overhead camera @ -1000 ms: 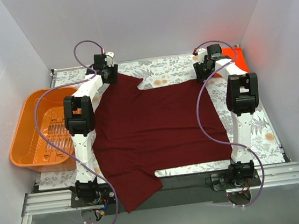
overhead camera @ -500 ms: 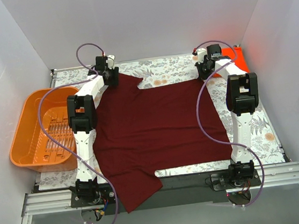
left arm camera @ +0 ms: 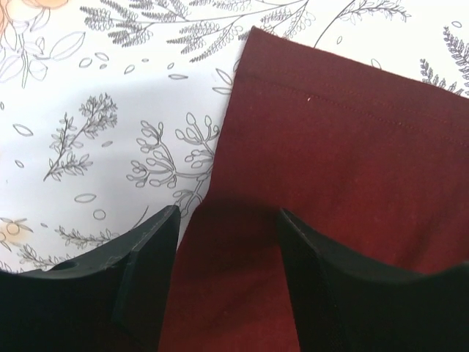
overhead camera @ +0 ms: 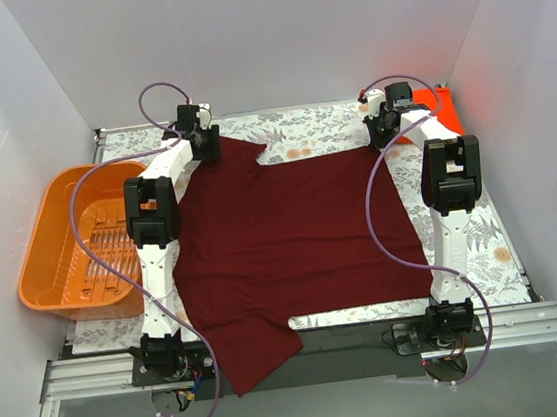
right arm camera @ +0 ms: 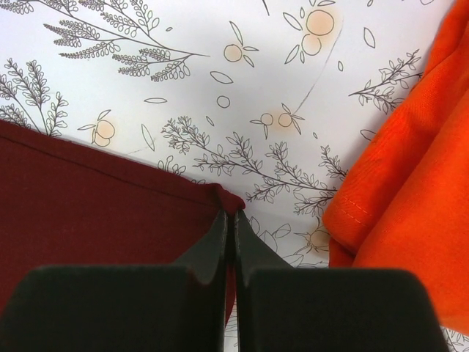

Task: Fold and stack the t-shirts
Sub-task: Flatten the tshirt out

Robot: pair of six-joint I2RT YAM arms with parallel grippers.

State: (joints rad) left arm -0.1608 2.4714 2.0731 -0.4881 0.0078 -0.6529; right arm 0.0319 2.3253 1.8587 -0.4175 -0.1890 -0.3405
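Note:
The dark maroon t-shirt [overhead camera: 292, 237] lies spread flat over the table, its near-left part hanging over the front edge. My left gripper [overhead camera: 201, 140] is open at the shirt's far left corner; in the left wrist view [left arm camera: 226, 220] its jaws straddle the maroon cloth [left arm camera: 330, 161] by its edge. My right gripper [overhead camera: 383, 128] is shut on the shirt's far right corner; in the right wrist view [right arm camera: 229, 216] the cloth [right arm camera: 110, 198] is pinched at the tips. The folded orange-red t-shirt [overhead camera: 430, 111] lies at the far right, also seen in the right wrist view [right arm camera: 410, 191].
An orange plastic basket [overhead camera: 71, 242] stands on the table's left side. White walls close in the back and both sides. The floral tablecloth [overhead camera: 320, 128] shows along the far edge.
The left gripper has moved down slightly at the far left corner of the shirt. The right arm and the shirt look unchanged.

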